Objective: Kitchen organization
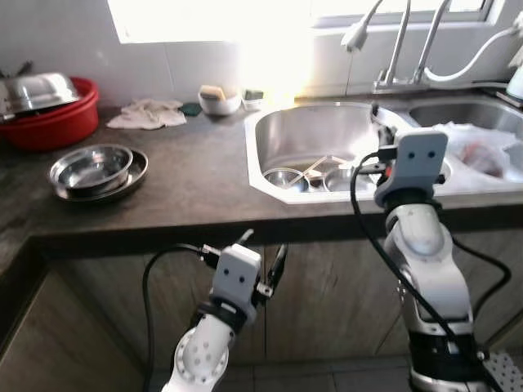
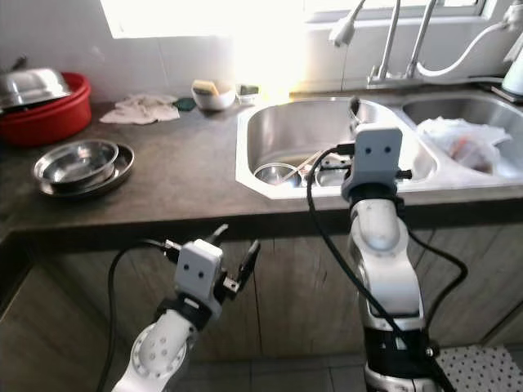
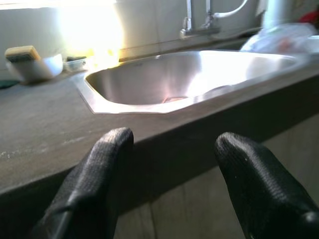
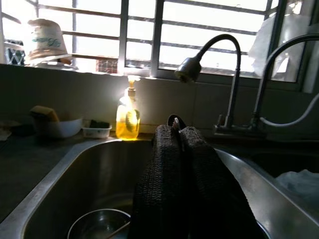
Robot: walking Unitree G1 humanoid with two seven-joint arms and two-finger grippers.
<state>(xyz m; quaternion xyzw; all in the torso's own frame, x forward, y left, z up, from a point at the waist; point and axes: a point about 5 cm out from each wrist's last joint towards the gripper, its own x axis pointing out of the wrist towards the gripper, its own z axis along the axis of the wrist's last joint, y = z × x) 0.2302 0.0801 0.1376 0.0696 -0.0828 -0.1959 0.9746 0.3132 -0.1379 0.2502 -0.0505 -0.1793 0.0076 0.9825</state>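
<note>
Kitchen counter with a double sink, seen from the robot's head. The right gripper (image 4: 185, 144) is raised over the front rim of the left sink basin (image 1: 302, 135), its two black fingers pressed together with a thin utensil between them; its small dark looped end shows just above the fingertips in the right wrist view. The left gripper (image 1: 263, 257) hangs below the counter edge in front of the cabinet doors (image 1: 327, 294), its fingers (image 3: 94, 174) spread apart and empty. Inside the left basin lie small steel bowls (image 1: 286, 178) with utensils across them. The right basin (image 1: 466, 114) holds a crumpled plastic bag (image 1: 478, 151). On the dark countertop (image 1: 188, 175), to the robot's left, a steel bowl sits on a steel plate (image 1: 98, 171); behind it stands a red basin (image 1: 53, 122) holding an upturned steel bowl (image 1: 37, 90). A cloth (image 1: 147, 114) and a white bowl with a sponge (image 1: 219, 98) lie near the back wall. A yellow soap bottle (image 4: 128, 117) stands behind the sink, beside the faucets (image 4: 219, 74).
</note>
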